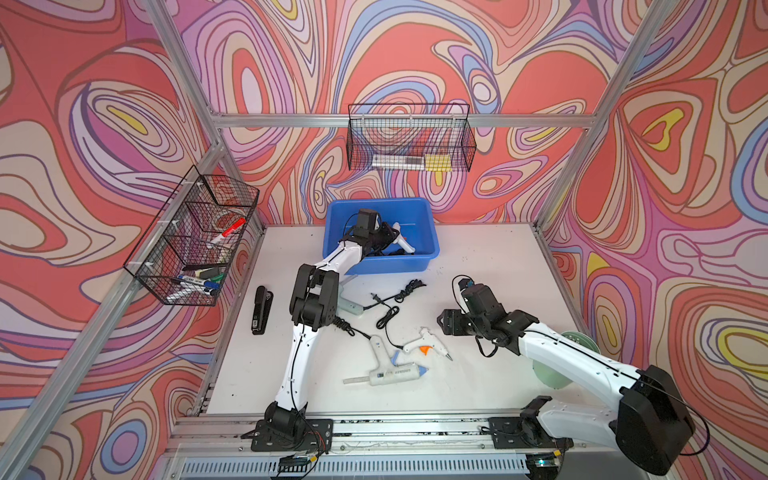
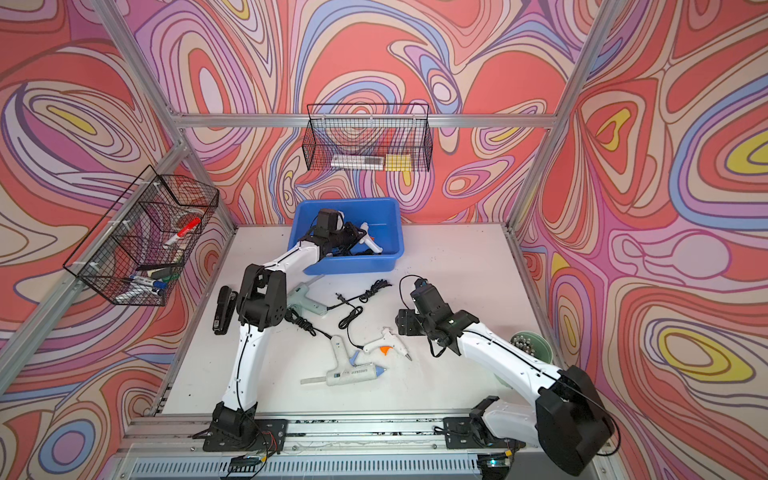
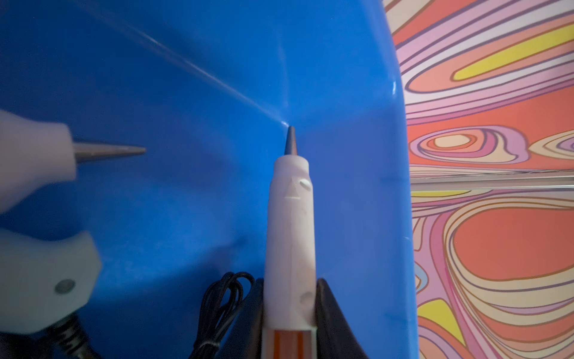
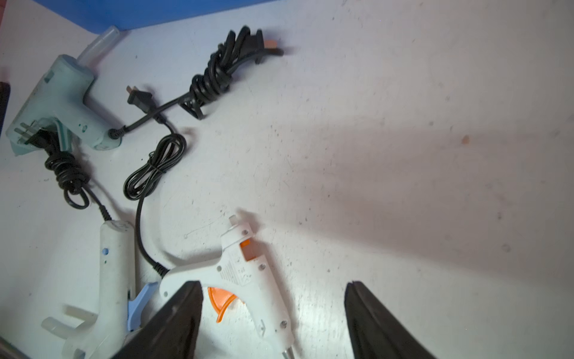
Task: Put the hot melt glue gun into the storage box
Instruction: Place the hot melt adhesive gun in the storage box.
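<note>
My left gripper (image 3: 290, 298) pinched a white hot melt glue gun (image 3: 290, 223) by its light, stiff, probably slick plastic barrel inside the storage box (image 1: 395, 264), upper centre in a top view, while my right gripper (image 4: 273, 284) hung, jaws apart, over an orange-triggered gun (image 4: 245, 279) on the table (image 4: 435, 124).

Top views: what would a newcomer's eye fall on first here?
The bright blue storage box at the back of the table stands out, with the left gripper inside it, jaws shut on a white glue gun. Mid-table, the right gripper hangs with open jaws over an orange-triggered glue gun, beside a blue-triggered glue gun and tangled black cords.
</note>
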